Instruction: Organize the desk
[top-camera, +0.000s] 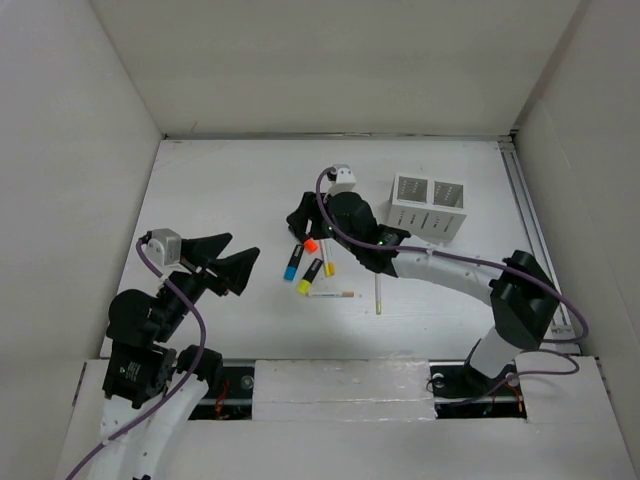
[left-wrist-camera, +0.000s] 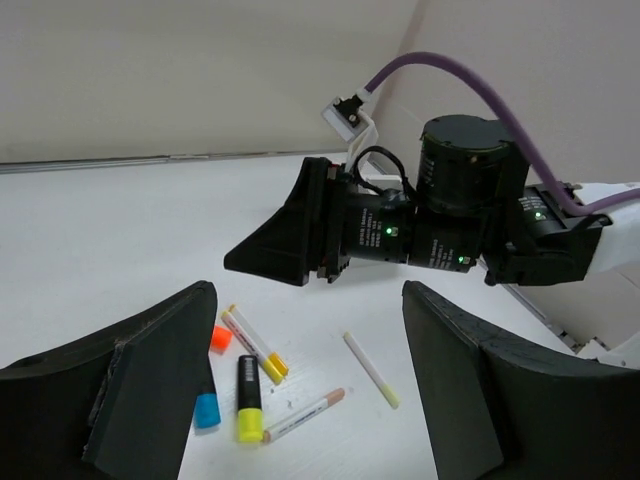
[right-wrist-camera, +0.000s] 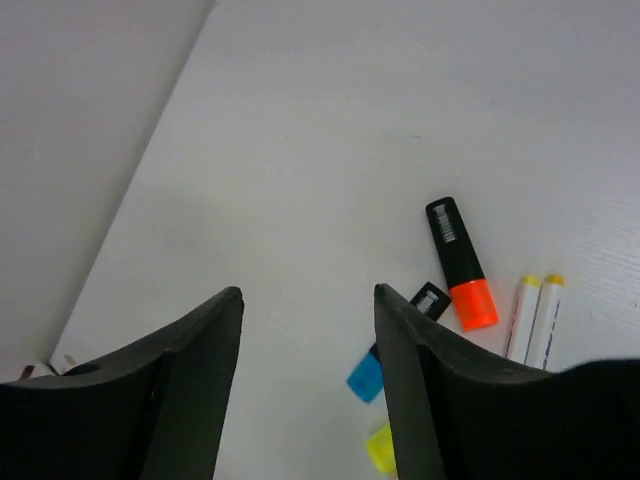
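White wall panels box in the desk, a matte white top that fills the middle of the overhead view, with a metal rail along its 3 o'clock edge. The right arm sweeps in from 5 o'clock to the desk's centre. The left arm sits hunched at 8 o'clock. At 2 o'clock from centre stands a white slotted pen holder; what its two compartments hold cannot be told.

The right gripper hangs over bare desk with its jaws wide apart and nothing between them. The left gripper is likewise spread wide and empty, pointing toward 3 o'clock at the clutter.

That clutter lies loose just at 5 o'clock of the right gripper: an orange highlighter, a blue highlighter, a yellow highlighter, two white pens with yellow ends, a pale pen with a pinkish tip and a thin white stick.

The step in hand looks like the approach to a first pick, with sorting barely begun. The next move probably calls for shifting the right gripper toward 3 o'clock in its own view, centring on one marker across its barrel, descending, then closing without nudging the neighbours.
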